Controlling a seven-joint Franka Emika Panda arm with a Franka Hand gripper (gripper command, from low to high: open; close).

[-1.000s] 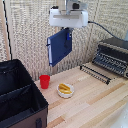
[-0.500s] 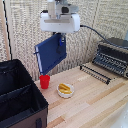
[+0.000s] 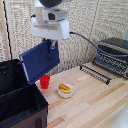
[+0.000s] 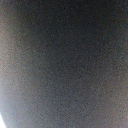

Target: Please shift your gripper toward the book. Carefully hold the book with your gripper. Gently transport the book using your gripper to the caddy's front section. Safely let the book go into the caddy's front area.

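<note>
My white gripper (image 3: 51, 50) is shut on the top edge of the dark navy-blue book (image 3: 37, 61), which hangs tilted in the air. The book sits above the right rim of the black fabric caddy (image 3: 20, 102) at the exterior view's left. One finger is in front of the book's cover, the other is hidden behind it. The wrist view is filled by a dark blurred surface (image 4: 64, 64); nothing can be told apart in it.
A small red cup (image 3: 45, 82) and a small white bowl with yellow food (image 3: 65, 90) stand on the wooden table (image 3: 95, 105) just right of the caddy. A black-and-silver toaster oven (image 3: 114, 56) with a wire rack (image 3: 95, 72) in front stands at the exterior view's right.
The arm has carried the book toward the exterior view's left and closer to the caddy. The book has tilted and now hangs over the caddy's right rim.
</note>
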